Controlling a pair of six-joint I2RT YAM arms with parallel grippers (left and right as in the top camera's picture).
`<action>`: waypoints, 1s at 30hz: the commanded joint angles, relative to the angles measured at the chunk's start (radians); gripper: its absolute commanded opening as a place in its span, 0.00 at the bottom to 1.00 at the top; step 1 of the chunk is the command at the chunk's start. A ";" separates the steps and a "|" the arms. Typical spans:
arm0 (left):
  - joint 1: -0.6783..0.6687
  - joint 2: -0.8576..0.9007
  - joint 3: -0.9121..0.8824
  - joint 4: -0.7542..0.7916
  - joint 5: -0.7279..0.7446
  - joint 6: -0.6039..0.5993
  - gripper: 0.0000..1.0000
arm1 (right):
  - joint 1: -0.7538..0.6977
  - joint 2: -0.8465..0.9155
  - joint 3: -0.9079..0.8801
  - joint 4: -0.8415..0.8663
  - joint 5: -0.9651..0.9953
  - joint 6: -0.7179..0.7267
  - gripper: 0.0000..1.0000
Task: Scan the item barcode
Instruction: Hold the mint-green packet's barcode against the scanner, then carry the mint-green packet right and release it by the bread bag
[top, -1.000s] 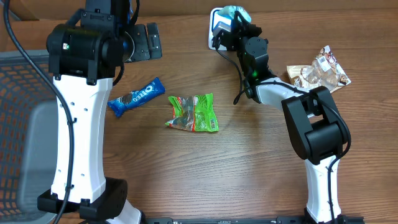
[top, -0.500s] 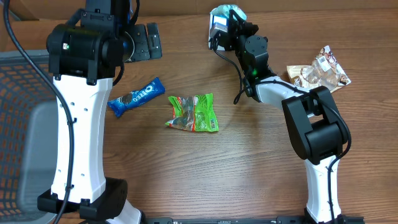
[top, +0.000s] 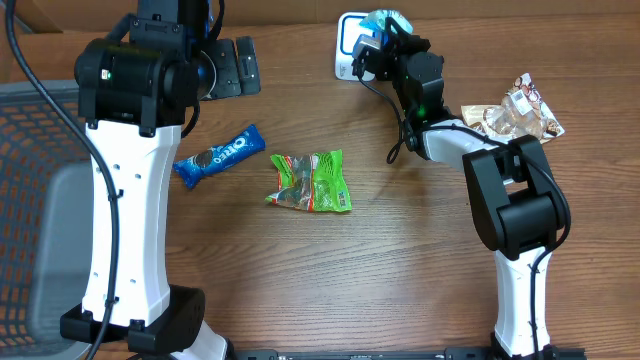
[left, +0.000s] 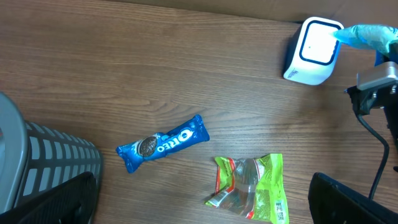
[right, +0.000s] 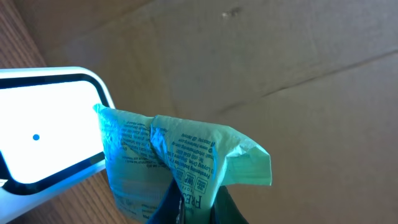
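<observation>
My right gripper (top: 386, 38) is shut on a teal printed packet (right: 180, 149), pinching its lower edge between the dark fingers (right: 177, 202). The packet (top: 383, 18) hangs at the right edge of the white scanner (top: 350, 42), at the table's far side. In the right wrist view the scanner's glowing white face (right: 43, 130) with a blue dot sits just left of the packet. The packet's small print faces the camera, and I make out no barcode on that side. My left gripper (left: 202, 202) is open high above the table, its fingers (left: 59, 199) wide apart and holding nothing.
A blue Oreo pack (top: 220, 155) and a green clear-window packet (top: 310, 182) lie mid-table. A crumpled beige wrapper (top: 515, 115) lies at the right. A grey slatted basket (top: 40, 200) stands on the table's left side. Cardboard lines the back.
My right gripper has swung to the right with the teal packet, from over the scanner's face to its right edge. The left arm has not moved.
</observation>
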 joint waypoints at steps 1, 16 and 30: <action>0.000 0.001 -0.002 0.003 -0.013 0.019 1.00 | 0.004 0.013 0.033 0.015 -0.016 -0.001 0.04; 0.000 0.001 -0.002 0.002 -0.013 0.019 1.00 | 0.050 -0.066 0.002 -0.024 0.007 -0.053 0.04; 0.000 0.001 -0.002 0.002 -0.013 0.019 1.00 | 0.242 -0.475 -0.019 -0.632 0.284 0.447 0.04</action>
